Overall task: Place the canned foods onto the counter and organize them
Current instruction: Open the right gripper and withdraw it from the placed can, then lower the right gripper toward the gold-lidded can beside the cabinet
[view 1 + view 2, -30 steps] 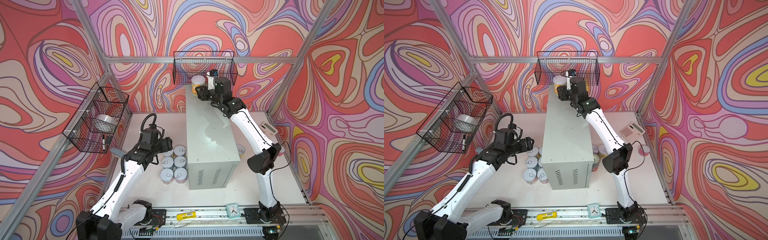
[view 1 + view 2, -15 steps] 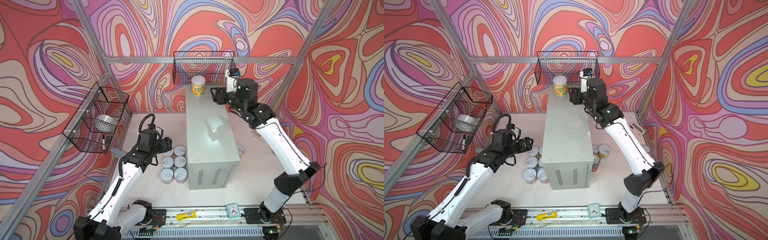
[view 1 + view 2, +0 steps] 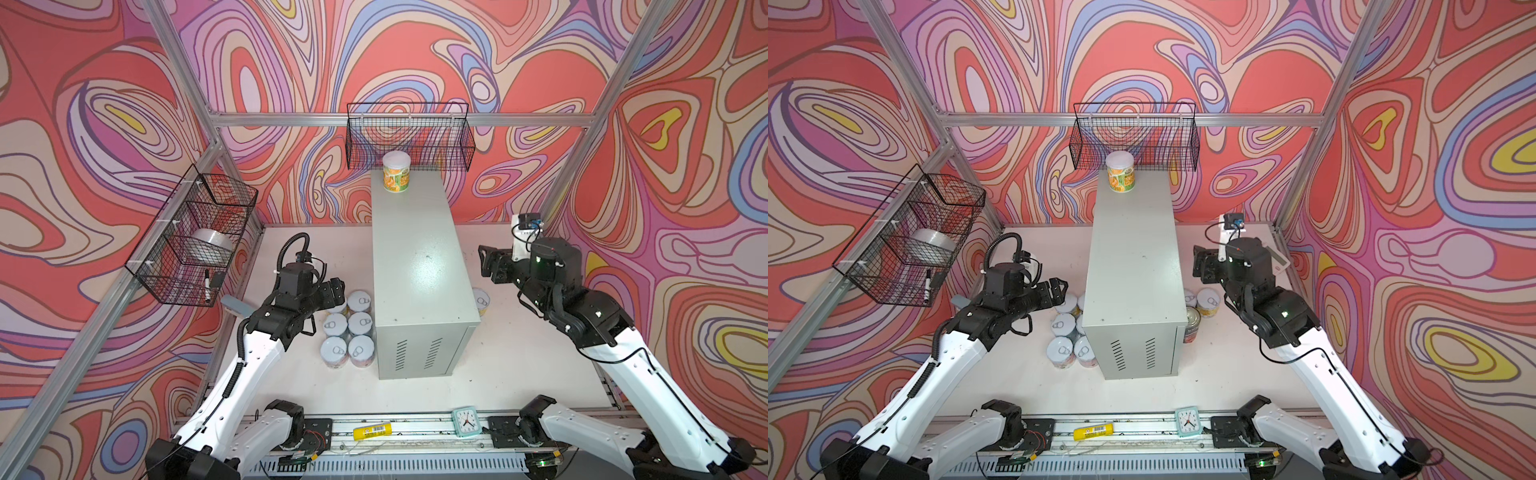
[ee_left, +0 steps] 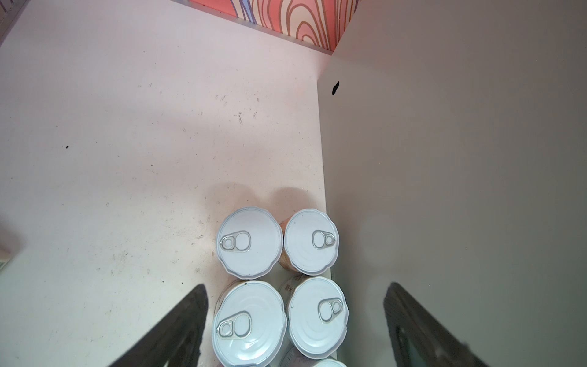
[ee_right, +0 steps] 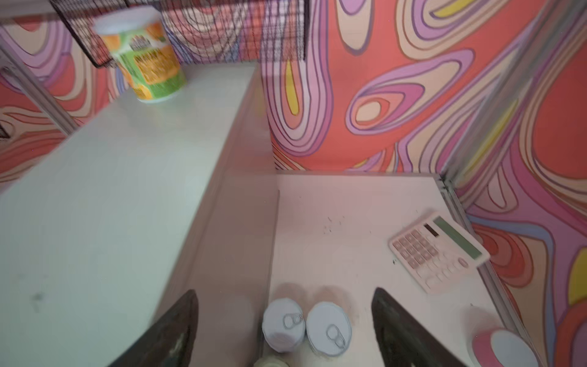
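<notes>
Swirl-patterned red and pink walls enclose a white tabletop (image 3: 519, 353). At its centre stands the tall light-grey metal counter (image 3: 419, 270), with one white-lidded orange-green tin (image 3: 396, 172) upright at its far end. Silver pull-tab tins (image 3: 360, 301) stand on the tabletop against both flanks of the counter. The left gripper (image 3: 337, 289) hangs above the left group and the right gripper (image 3: 484, 262) is beside the counter; both are spread and empty. The tins are judged rigid, moderately heavy and smooth: grasp across the side wall, below the rim.

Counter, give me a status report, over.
Both open: left gripper over table cans, right gripper empty. One white-lidded can on counter, far end. Nothing blocking.
</notes>
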Controlling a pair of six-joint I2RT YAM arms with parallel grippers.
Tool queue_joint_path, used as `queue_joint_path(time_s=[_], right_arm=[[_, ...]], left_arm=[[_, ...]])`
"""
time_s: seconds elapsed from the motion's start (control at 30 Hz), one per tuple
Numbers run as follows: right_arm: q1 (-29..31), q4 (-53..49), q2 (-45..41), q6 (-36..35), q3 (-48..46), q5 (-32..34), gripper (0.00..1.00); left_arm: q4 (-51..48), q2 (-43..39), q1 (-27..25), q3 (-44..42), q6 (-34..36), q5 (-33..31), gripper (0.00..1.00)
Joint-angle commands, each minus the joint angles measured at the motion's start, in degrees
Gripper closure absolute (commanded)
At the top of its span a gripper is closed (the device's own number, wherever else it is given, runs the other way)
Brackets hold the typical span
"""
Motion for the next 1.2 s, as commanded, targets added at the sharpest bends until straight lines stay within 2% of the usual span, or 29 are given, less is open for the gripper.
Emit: queue_joint_path(time_s=[0.0, 0.1, 0.17, 0.27, 0.37, 0.6, 0.83, 1.17], right_arm=[[-0.3, -6.4, -5.8, 4.1, -7.0, 4.8, 0.07], [-0.2, -5.6, -11.3, 7.5, -13.8, 2.8, 0.07], [-0.3, -6.4, -13.3, 10.5, -16.8, -0.9, 0.09], [-0.2, -7.5, -11.8, 14.4, -20.4, -9.2, 0.12], [-0.2, -7.9, -9.5, 16.9, -23.4, -12.9, 0.12], [-0.3, -5.6, -7.9, 18.4, -26.8, -16.3, 0.08], [-0.2, 0.9, -5.9, 20.4, -31.8, -20.5, 0.09], [1.9, 4.5, 1.7, 18.5, -32.0, -19.2, 0.08]], left_arm=[[1.9, 0.4, -0.3, -0.4, -0.1, 1.4, 0.13], [2.4, 1.0, -0.3, -0.2, -0.1, 2.0, 0.13], [2.3, 1.5, -0.2, 0.2, -0.1, 2.3, 0.13], [1.7, 2.1, -0.3, 1.0, 0.0, 2.7, 0.14], [1.7, 1.8, -0.4, 0.9, -0.2, 2.7, 0.14], [1.6, 1.0, -0.4, 0.1, -0.4, 2.0, 0.14], [2.1, 3.2, -0.7, 0.9, -0.6, 3.3, 0.14], [3.3, 5.3, -0.9, 0.9, -0.5, 3.9, 0.14]])
